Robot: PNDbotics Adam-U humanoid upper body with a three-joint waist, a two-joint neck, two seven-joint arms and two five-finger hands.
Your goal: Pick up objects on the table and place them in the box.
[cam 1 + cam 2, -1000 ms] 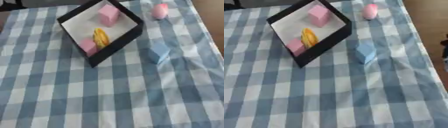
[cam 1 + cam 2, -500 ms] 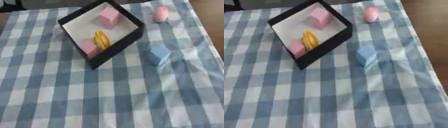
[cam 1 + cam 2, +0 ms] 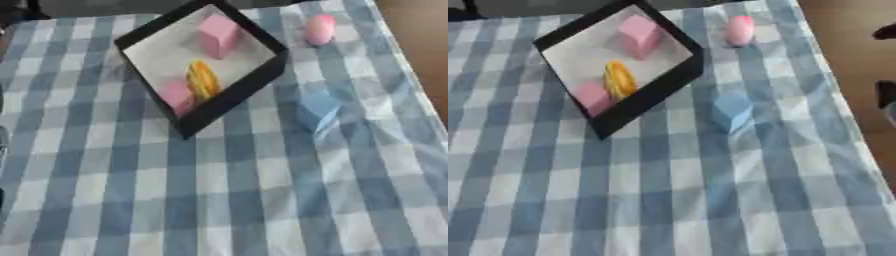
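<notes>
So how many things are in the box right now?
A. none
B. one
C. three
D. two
C: the box holds a pink block, a yellow thing and a smaller pink thing, while the blue block and the pink egg shape lie outside on the cloth.
</notes>
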